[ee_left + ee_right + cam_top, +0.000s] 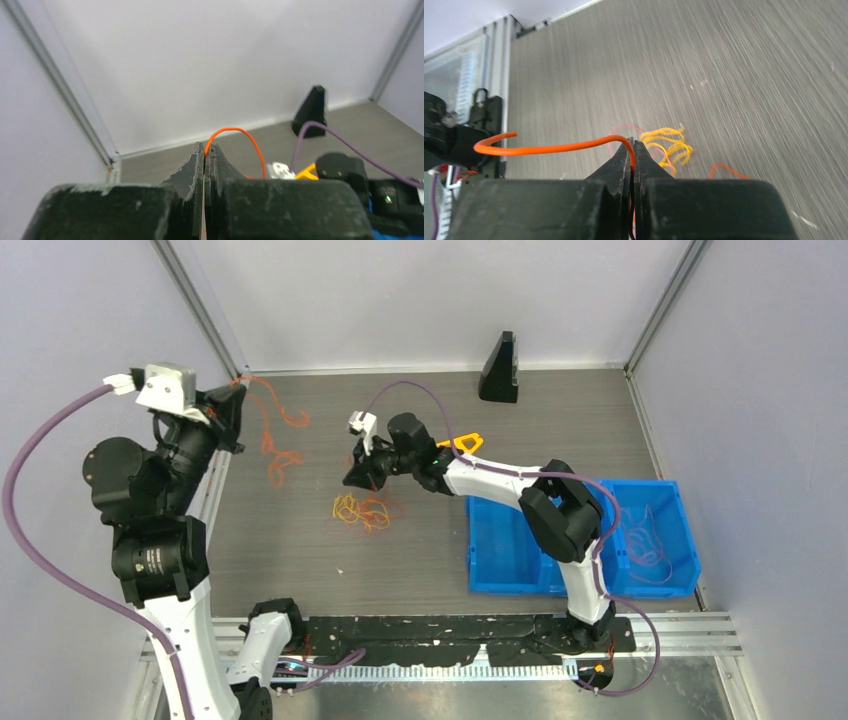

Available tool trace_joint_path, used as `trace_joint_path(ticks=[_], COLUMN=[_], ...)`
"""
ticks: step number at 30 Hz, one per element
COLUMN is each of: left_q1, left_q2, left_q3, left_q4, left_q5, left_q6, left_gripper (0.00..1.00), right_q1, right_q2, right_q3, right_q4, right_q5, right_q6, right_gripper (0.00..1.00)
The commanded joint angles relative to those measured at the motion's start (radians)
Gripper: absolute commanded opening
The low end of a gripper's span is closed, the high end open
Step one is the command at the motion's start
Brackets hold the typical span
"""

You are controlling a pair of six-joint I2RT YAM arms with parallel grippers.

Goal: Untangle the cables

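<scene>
My left gripper point(236, 402) is raised at the table's far left and shut on an orange cable point(272, 443), which hangs from it in loose loops down to the table. In the left wrist view the jaws point(206, 148) pinch this cable point(235, 130), which arcs up and to the right. My right gripper point(356, 477) is at mid-table, just above a yellow cable tangle point(362, 510). It is shut point(633, 144) on an orange cable point(554, 148) whose free end sticks out left. The yellow cable point(667, 144) and a thin red strand point(623, 127) lie on the table beyond the jaws.
Three blue bins point(520, 588) stand at the right, and the right one holds thin strands. A black wedge-shaped stand point(500, 368) is by the back wall. A rigid yellow frame point(466, 443) sits behind the right wrist. Grey walls close in the back and both sides.
</scene>
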Motion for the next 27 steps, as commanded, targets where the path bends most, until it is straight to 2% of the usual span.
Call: trace_joint_path(ticks=[1,3,5,6,8,10,14,19,23,27], left_q1=[0.014,0.013,0.013,0.014,0.013,0.013,0.013,-0.006,-0.071,-0.200], left_q2=[0.033,0.057,0.068,0.070,0.071,0.065,0.057,0.055,0.070,0.094], left_q3=[0.121,0.158,0.162,0.155,0.124,0.088,0.015,-0.078,-0.112,-0.109], left_q4=[0.105,0.103,0.099,0.097,0.099,0.110,0.113,0.067,-0.010,-0.044], left_q5=[-0.141,-0.095,-0.045,-0.015,0.038,0.086,0.184,0.398,0.438,0.401], left_q6=[-0.007,-0.019,-0.042,-0.051,-0.073,-0.096,-0.122,-0.049,0.060,0.160], left_gripper=[0.00,0.00,0.00,0.00,0.00,0.00,0.00,0.00,0.00,0.00], right_q1=[-0.010,-0.011,-0.012,-0.013,-0.016,-0.024,-0.059,-0.125,-0.154,-0.151], right_q2=[-0.009,0.004,0.006,0.001,-0.033,-0.089,-0.212,-0.393,-0.539,-0.646], right_q3=[-0.049,-0.041,-0.005,0.007,0.030,0.036,0.035,0.015,0.002,0.001], right_q4=[-0.001,-0.031,-0.095,-0.111,-0.135,-0.143,-0.174,-0.285,-0.416,-0.458], right_q5=[0.033,0.030,0.005,-0.008,-0.013,-0.019,-0.055,-0.147,-0.191,-0.192], right_q6=[-0.059,-0.069,-0.069,-0.063,-0.058,-0.057,-0.065,-0.110,-0.203,-0.199], right_gripper=[0.05,0.06,0.36,0.65,0.85,0.96,1.00,1.00,1.00,0.97])
